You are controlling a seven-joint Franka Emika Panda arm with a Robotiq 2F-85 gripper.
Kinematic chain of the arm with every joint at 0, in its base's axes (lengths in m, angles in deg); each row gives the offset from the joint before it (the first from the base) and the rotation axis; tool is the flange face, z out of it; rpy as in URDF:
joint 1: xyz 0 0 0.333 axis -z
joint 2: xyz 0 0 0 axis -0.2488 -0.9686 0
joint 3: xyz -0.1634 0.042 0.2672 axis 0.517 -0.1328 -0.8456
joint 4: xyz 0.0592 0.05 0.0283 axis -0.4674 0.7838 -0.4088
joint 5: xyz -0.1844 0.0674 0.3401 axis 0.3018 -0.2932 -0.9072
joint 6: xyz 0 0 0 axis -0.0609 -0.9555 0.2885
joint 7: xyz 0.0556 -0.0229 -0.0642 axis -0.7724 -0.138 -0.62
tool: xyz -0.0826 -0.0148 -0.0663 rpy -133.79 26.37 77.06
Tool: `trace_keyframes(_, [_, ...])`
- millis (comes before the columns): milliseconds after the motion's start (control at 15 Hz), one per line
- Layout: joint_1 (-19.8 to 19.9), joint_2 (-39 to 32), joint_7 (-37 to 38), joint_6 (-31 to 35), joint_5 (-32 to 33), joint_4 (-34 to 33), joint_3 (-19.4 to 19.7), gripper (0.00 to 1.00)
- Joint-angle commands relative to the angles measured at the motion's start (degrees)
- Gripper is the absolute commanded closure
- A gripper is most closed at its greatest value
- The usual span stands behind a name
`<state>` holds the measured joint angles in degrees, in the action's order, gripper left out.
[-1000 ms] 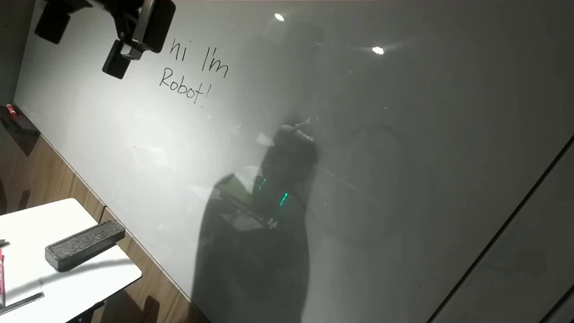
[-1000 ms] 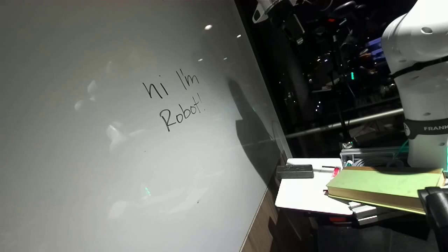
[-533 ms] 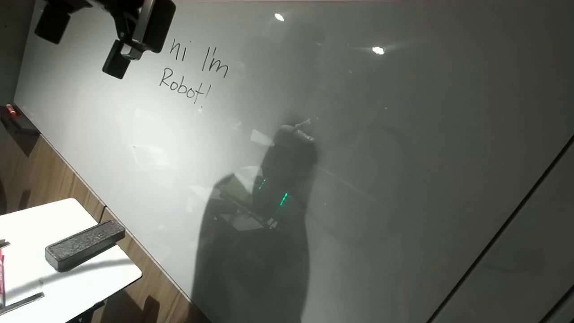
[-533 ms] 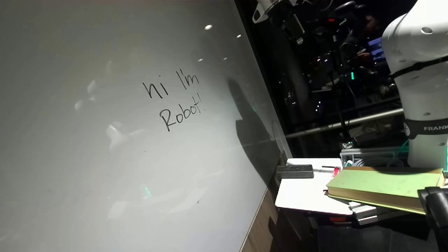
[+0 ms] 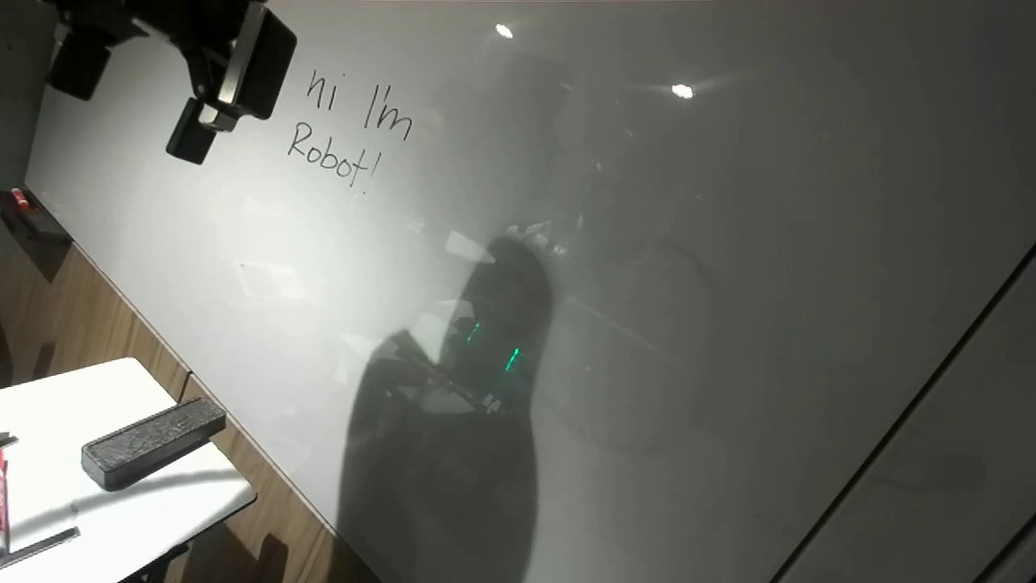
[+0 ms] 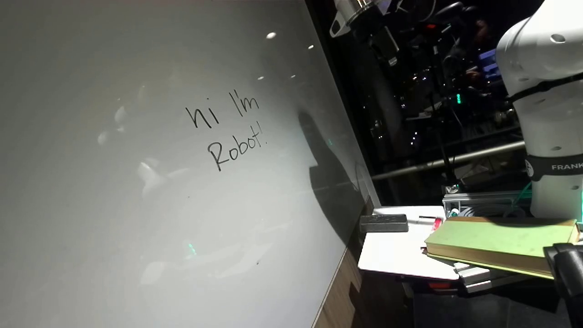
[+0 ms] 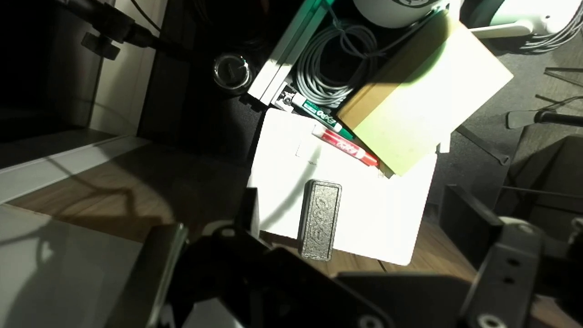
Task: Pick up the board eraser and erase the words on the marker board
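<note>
Across most of both exterior views stands the marker board (image 5: 688, 340), its lower edge running along wood panelling (image 5: 81, 312). Near that edge sits the white worktop (image 6: 396, 255), partly overlapped by a green book (image 6: 496, 241) on the side away from the board. Well above the worktop, the tool (image 7: 350, 212) hangs with its fingers (image 7: 251, 212) spread wide apart. Two lines on the marker board form the words (image 6: 234, 139), "hi I'm Robot!". Well below the tool, the board eraser (image 7: 320, 221) lies on the worktop; in the wrist view it shows between the fingers, nearer the one at picture left. One end overhangs the worktop edge facing the board. Worktop surface shows along both long sides, the broader strip at picture right. Beyond the other end, a red marker (image 7: 345, 145) lies apart.
</note>
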<state>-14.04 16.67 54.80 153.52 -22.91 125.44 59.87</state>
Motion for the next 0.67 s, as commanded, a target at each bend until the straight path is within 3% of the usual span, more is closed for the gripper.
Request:
trace_keyframes(0, [-1.2,4.8,3.4,6.6,-1.8,5.7,-1.3,0.00])
trace_keyframes(533, [-2.3,6.9,17.9,27.1,-5.0,19.6,-11.0,0.00])
trace_keyframes(600, [-2.5,2.8,19.3,27.6,-5.0,16.1,-12.1,0.00])
